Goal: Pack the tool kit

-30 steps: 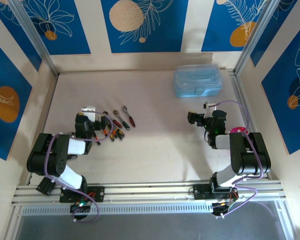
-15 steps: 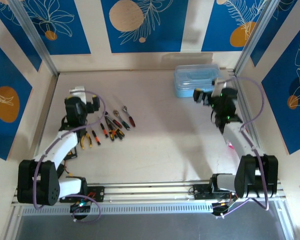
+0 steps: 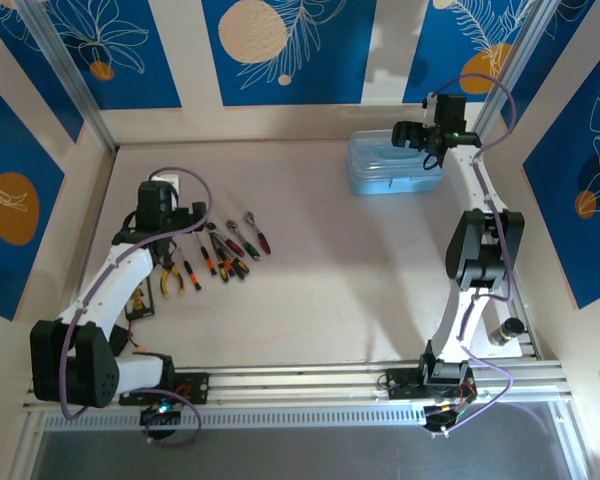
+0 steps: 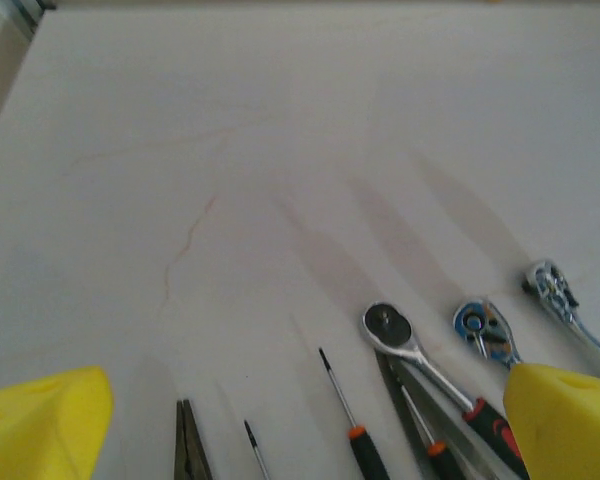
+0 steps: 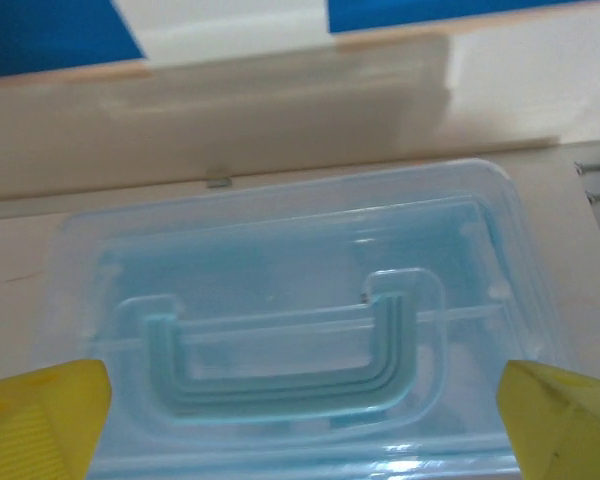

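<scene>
Right hand (image 5: 300, 425) above one case (image 5: 280, 250), three wrenches (image 4: 485, 335) leftward

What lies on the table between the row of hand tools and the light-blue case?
Nothing. In the top external view, the table is bare between the hand tools and the light-blue case.

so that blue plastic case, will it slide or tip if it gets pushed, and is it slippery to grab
The case looks thin, translucent and glossy, so it is probably light and slick; a push would likely slide it across the smooth table. It sits low and wide, so tipping seems unlikely. Its walls may flex under a squeeze.
</scene>
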Action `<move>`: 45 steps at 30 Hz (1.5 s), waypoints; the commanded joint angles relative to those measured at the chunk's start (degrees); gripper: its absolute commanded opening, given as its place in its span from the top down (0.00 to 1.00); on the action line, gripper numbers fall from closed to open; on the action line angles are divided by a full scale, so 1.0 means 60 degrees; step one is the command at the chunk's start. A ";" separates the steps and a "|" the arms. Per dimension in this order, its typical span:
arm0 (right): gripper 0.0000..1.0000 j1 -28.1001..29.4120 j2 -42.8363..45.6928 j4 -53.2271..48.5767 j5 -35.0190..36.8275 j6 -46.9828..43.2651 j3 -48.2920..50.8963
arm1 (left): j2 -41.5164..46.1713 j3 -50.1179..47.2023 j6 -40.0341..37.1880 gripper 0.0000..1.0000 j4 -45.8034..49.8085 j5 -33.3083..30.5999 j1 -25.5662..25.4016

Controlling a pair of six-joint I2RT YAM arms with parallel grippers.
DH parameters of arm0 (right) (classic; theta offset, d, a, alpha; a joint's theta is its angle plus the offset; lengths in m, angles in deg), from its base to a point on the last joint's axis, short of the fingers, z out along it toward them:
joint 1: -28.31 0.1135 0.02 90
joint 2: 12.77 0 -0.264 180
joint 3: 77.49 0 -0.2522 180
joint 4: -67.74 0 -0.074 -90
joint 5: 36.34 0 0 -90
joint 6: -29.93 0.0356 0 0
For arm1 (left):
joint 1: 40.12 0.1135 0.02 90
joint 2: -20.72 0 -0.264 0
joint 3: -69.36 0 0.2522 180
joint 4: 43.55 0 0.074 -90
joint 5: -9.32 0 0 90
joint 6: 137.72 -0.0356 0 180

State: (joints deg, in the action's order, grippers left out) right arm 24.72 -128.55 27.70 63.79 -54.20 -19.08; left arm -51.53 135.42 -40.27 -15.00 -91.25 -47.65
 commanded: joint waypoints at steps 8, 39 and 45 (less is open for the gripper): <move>0.01 -0.0717 -0.2072 -0.1991 -0.0016 -0.0361 -0.2689 | -0.0186 0.0672 0.0263 0.00 0.2046 0.0343 -0.0146; 0.02 0.0719 0.2467 -0.0537 -0.1249 0.2903 0.4986 | -0.2190 0.2093 0.0699 0.00 0.2450 0.1175 -0.2439; 0.01 0.2106 0.5148 -0.0543 -0.0205 0.4281 0.7509 | -0.3613 0.3238 0.0787 0.00 0.2170 0.1762 -0.3405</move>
State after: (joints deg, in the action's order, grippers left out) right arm 34.88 -102.11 26.02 59.46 -33.96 23.17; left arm -70.55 151.42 -36.58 -0.62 -83.60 -65.88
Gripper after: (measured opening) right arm 0.992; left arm 0.997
